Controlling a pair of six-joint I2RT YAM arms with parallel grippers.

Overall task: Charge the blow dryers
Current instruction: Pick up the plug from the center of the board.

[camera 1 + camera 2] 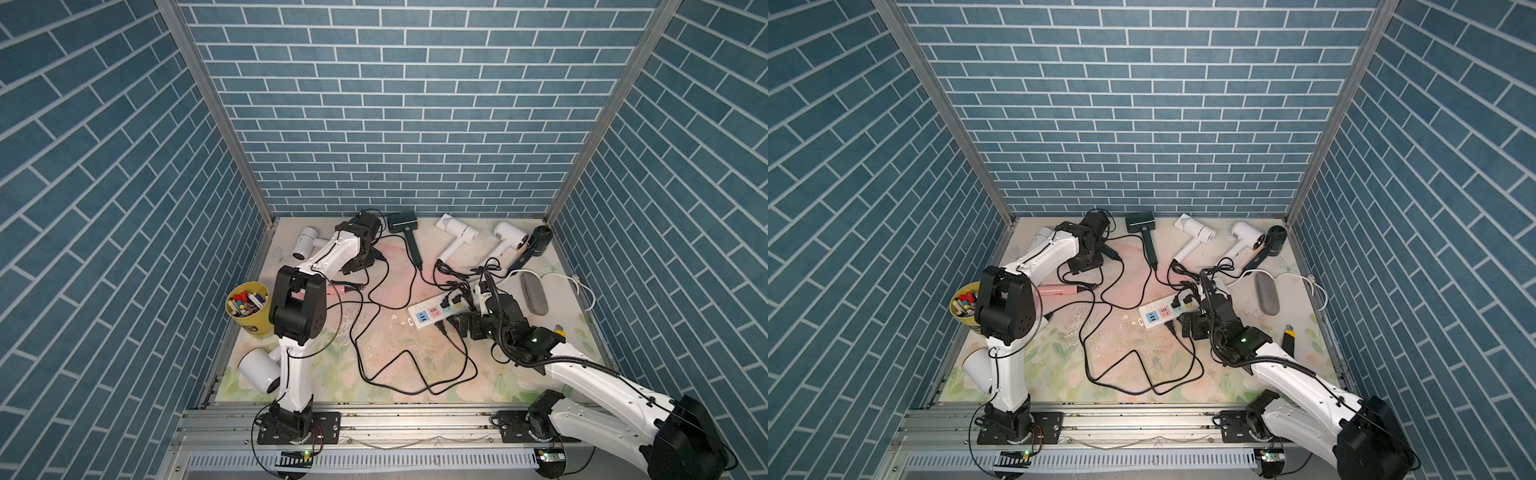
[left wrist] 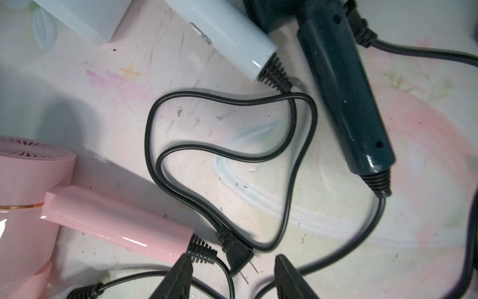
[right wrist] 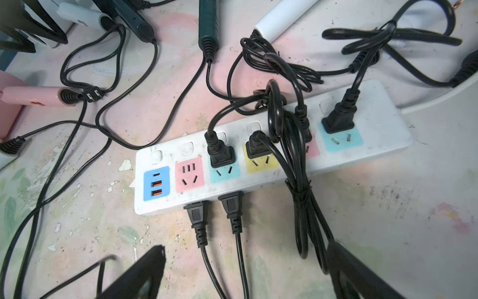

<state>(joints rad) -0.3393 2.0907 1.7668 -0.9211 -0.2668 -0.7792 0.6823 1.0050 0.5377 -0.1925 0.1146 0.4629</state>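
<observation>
Several blow dryers lie along the back of the table: white ones (image 1: 305,243) (image 1: 457,235) (image 1: 509,235), a dark green one (image 1: 403,222) and a black one (image 1: 540,241). A pink blow dryer (image 2: 108,222) lies by my left gripper (image 2: 234,274), whose jaws stand apart around a loose black two-prong plug (image 2: 239,260) without touching it. The plug's looped cord (image 2: 284,165) runs to a white dryer handle (image 2: 232,38). My right gripper (image 3: 245,269) is open in front of the power strip (image 3: 375,124), which has several plugs in it. Two plugged-in cords run between its fingers.
A yellow cup (image 1: 247,307) of small items stands at the left edge, with a white dryer (image 1: 259,370) lying in front of it. A grey fuzzy roll (image 1: 535,295) and a yellow-and-black knife (image 1: 1287,338) lie on the right. Black cords (image 1: 415,374) sprawl over the middle.
</observation>
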